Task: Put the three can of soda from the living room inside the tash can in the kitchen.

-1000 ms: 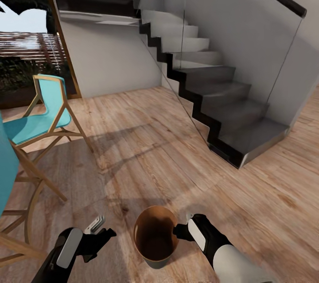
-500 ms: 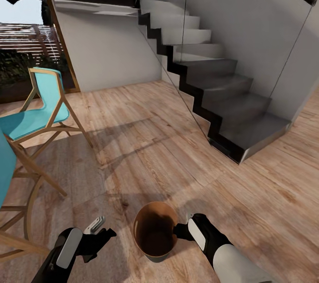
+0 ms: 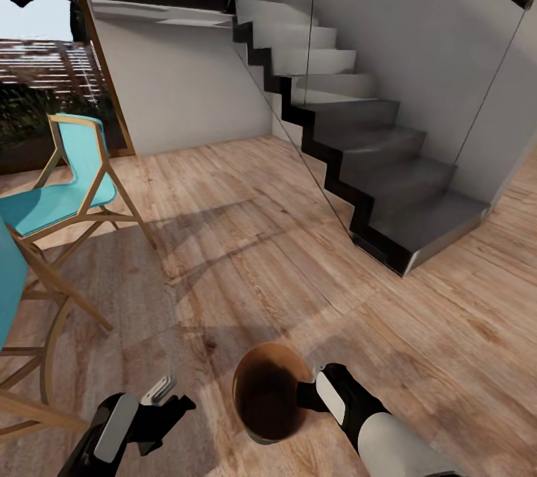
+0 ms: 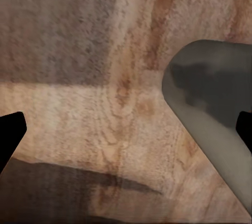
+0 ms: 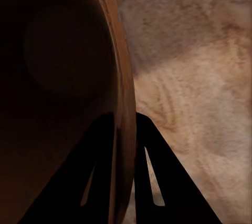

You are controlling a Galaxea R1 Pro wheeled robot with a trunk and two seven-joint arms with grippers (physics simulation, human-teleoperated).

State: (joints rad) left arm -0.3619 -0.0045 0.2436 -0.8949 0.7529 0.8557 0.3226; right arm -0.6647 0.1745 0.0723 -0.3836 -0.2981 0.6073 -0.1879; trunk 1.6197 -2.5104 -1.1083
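The right gripper (image 3: 304, 396) is clamped on the rim of the tash can (image 3: 270, 392), one finger inside the wall and one outside. The can hangs upright above the wood floor (image 3: 246, 253), mouth upward. The left gripper (image 3: 165, 396) is spread apart, holding nothing.

Floor (image 3: 246, 238): light wood planks, visible grain and knots, matt with a faint sheen where sunlit.
Tash can (image 3: 253, 428): matt grey outside; inside (image 5: 58, 77) smooth copper-brown, looks like metal, soft sheen along the rim.
Right claw (image 3: 304, 395): matt black fingers, plastic-looking; arm shell behind it smooth white, slightly glossy.
Left claw (image 3: 165, 396): matt black, with pale grey metallic-looking finger pieces.
Chair (image 3: 74, 193), left of frame: bare light wood frame, smooth turquoise seat.
Stairs (image 3: 388, 163), upper right: matt grey treads, glossy black edge trim, clear glass balustrade.
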